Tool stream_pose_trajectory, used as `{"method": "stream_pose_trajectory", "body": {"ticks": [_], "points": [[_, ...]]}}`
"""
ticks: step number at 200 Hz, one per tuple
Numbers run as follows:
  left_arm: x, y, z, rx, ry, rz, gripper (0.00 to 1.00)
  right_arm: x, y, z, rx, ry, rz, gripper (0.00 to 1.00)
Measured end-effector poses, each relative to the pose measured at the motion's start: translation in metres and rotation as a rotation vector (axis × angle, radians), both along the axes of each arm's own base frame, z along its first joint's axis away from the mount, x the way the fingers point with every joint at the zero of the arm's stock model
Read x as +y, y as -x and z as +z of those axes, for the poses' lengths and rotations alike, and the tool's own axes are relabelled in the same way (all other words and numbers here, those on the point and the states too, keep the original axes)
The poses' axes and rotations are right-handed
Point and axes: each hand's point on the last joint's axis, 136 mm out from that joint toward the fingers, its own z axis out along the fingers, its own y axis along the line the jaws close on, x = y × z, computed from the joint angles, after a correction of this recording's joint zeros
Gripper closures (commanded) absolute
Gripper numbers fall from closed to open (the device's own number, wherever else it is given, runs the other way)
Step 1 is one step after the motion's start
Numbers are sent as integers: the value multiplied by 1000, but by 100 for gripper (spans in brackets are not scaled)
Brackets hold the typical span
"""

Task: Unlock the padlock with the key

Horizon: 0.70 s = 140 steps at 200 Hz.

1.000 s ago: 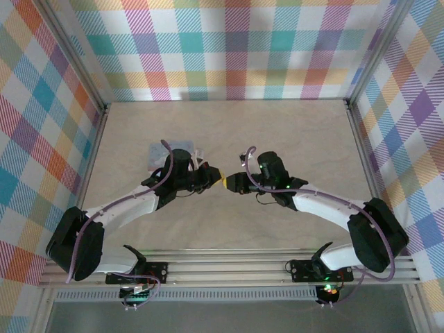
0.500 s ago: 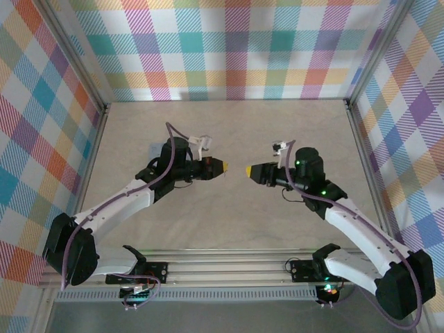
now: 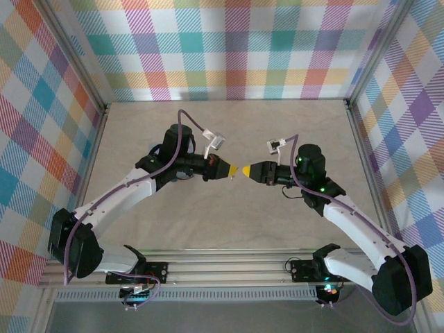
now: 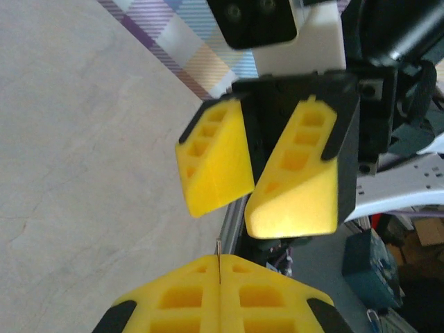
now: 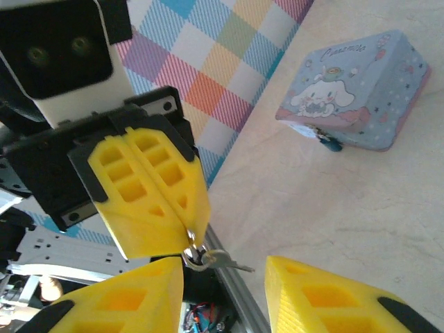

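Note:
My left gripper [image 3: 231, 170] is shut, and a thin metal edge of the key [image 4: 219, 251] pokes out between its yellow fingers. In the right wrist view a small ring and a greyish key [image 5: 223, 261] hang from those shut fingers [image 5: 156, 198]. My right gripper [image 5: 225, 274] is open, tip to tip with the left one, and the dangling key sits in the gap between its fingers without touching them. The tiny dark blue padlock [image 5: 331, 143] hangs at the front of a pale blue cartoon tin [image 5: 354, 90] lying on the table beyond.
The two grippers meet above the middle of the beige table [image 3: 277, 132]. Plaid walls [image 3: 236, 41] close in the back and both sides. An aluminium rail [image 3: 229, 263] runs along the near edge by the arm bases.
The grippers, touching a second ago, pulled apart and have now closed in again tip to tip, a little farther from the bases. The left stays shut; the right stands open.

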Motion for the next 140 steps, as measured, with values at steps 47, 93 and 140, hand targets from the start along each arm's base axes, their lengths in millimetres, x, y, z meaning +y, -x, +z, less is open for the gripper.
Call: {"method": "stream_pose_trajectory", "body": {"ticks": [47,93,140], "points": [[-1,6,-1,21,8,-40,100,3,3,8,27,-42,23,73],[-3,6,3,16,26,-43,100,7,2,8,57,-62,43,76],[-4,6,9,13,50,-49,100,9,2,9,65,-76,62,79]]}}
